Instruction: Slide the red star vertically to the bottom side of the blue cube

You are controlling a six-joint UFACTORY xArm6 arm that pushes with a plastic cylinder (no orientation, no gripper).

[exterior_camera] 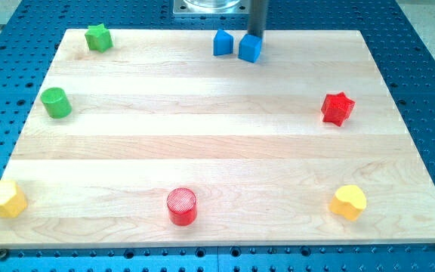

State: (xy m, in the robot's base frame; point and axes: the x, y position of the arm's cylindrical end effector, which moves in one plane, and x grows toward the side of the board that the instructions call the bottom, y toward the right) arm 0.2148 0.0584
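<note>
The red star (337, 108) lies near the board's right edge, about halfway up. The blue cube (250, 47) sits at the view's top centre, with a second blue block (223, 43) just to its left. My rod comes down at the view's top, and my tip (255, 35) is right behind the blue cube, at its top edge, touching or nearly so. The tip is far from the red star, which lies to the lower right.
A green star (97, 37) lies at the top left and a green cylinder (55, 102) below it. A yellow block (6, 199) sits at the bottom left, a red cylinder (181, 206) at bottom centre, a yellow heart-like block (349, 202) at bottom right.
</note>
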